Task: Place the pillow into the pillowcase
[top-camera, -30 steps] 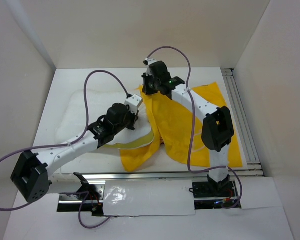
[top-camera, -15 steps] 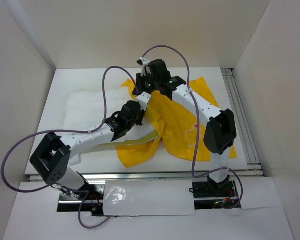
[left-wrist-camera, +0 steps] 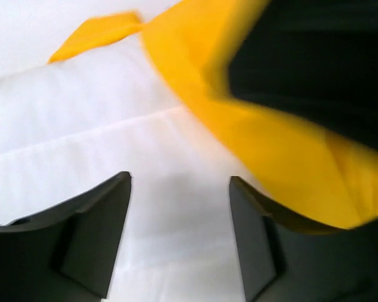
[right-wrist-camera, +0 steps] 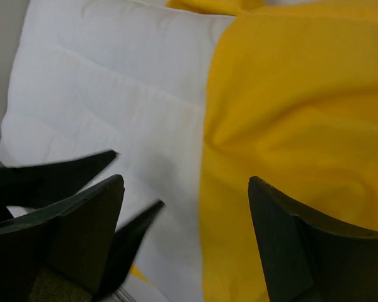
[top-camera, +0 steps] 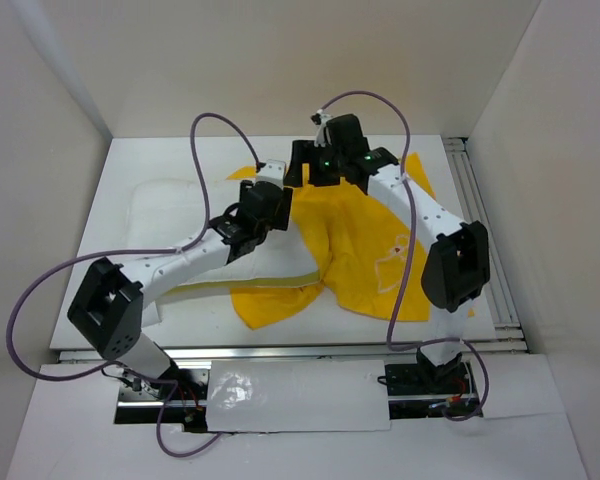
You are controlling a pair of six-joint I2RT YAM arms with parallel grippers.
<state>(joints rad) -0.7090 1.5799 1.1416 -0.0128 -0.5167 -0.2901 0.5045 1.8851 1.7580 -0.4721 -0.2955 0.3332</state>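
Note:
The white pillow [top-camera: 175,215] lies on the left of the table, its right part covered by the yellow pillowcase [top-camera: 365,245]. Both grippers meet at the far edge of the case's mouth. My left gripper [top-camera: 278,178] is open just above the pillow [left-wrist-camera: 82,119], nothing between its fingers [left-wrist-camera: 97,233], and the pillowcase [left-wrist-camera: 271,145] lies to its right. My right gripper [top-camera: 298,172] is open too, straddling the border where the pillowcase [right-wrist-camera: 302,107] meets the pillow [right-wrist-camera: 113,82]. It holds nothing. The left gripper's blurred fingertips [right-wrist-camera: 135,229] show beside its left finger.
White walls enclose the table on three sides. A metal rail [top-camera: 480,230] runs along the right edge and another along the front [top-camera: 310,350]. A crumpled flap of the pillowcase [top-camera: 275,300] hangs near the front edge. Purple cables loop above both arms.
Both grippers have opened and let go of the yellow fabric. The left arm reached farther back; the right gripper shifted right. The pillowcase edge now lies farther over the pillow.

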